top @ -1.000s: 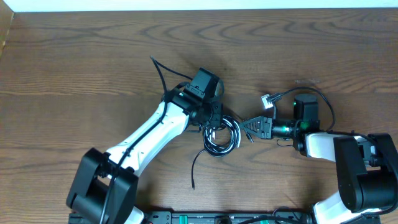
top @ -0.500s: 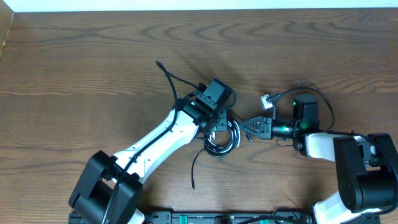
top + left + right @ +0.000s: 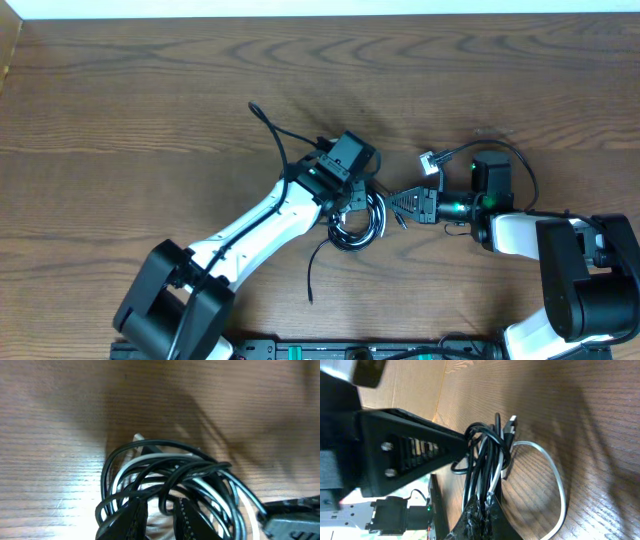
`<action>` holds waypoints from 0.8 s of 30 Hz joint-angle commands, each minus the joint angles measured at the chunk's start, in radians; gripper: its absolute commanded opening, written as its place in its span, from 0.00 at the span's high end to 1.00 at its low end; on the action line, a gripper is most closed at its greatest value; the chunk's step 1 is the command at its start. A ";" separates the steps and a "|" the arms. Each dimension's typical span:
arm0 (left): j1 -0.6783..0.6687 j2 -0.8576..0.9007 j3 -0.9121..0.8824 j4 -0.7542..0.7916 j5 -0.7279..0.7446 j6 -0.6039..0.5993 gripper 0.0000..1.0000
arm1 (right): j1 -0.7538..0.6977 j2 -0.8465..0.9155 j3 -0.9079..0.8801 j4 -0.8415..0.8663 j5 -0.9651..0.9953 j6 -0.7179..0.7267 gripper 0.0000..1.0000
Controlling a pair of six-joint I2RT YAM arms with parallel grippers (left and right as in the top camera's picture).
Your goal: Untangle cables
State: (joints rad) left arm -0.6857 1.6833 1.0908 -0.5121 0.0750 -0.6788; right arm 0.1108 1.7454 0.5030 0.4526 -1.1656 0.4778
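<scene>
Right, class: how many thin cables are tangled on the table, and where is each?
2. The black cable is coiled between the left arm and right arm; the white cable threads through that coil. The left arm hides part of the tangle.

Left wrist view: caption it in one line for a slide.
Left gripper, jaws narrowly apart, at the tangle of black cable and white cable on wooden table.

Left gripper (image 3: 161, 519) fingers (image 3: 131, 519) were blurred and cropped by the bottom edge in its wrist view; couldn't tell which strand sat between them. Overhead, its tips were hidden under the wrist, and the white cable (image 3: 558, 474) was mostly buried under black cable (image 3: 345, 238) loops.
</scene>
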 commanded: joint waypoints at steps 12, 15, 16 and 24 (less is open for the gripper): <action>-0.005 0.044 -0.029 0.033 0.033 -0.019 0.78 | 0.009 -0.006 0.003 0.000 -0.014 -0.023 0.99; -0.005 0.045 -0.041 0.048 0.044 -0.034 0.78 | 0.009 -0.006 0.003 0.000 -0.014 -0.023 0.99; -0.005 0.045 -0.042 0.051 0.053 -0.035 0.78 | 0.009 -0.006 0.003 0.000 -0.014 -0.023 0.99; -0.005 0.045 -0.042 0.066 0.064 -0.039 0.78 | 0.009 -0.006 0.003 0.000 -0.015 -0.023 0.99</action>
State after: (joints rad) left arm -0.6884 1.7149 1.0641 -0.4477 0.1295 -0.7071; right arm 0.1108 1.7454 0.5030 0.4522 -1.1614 0.4774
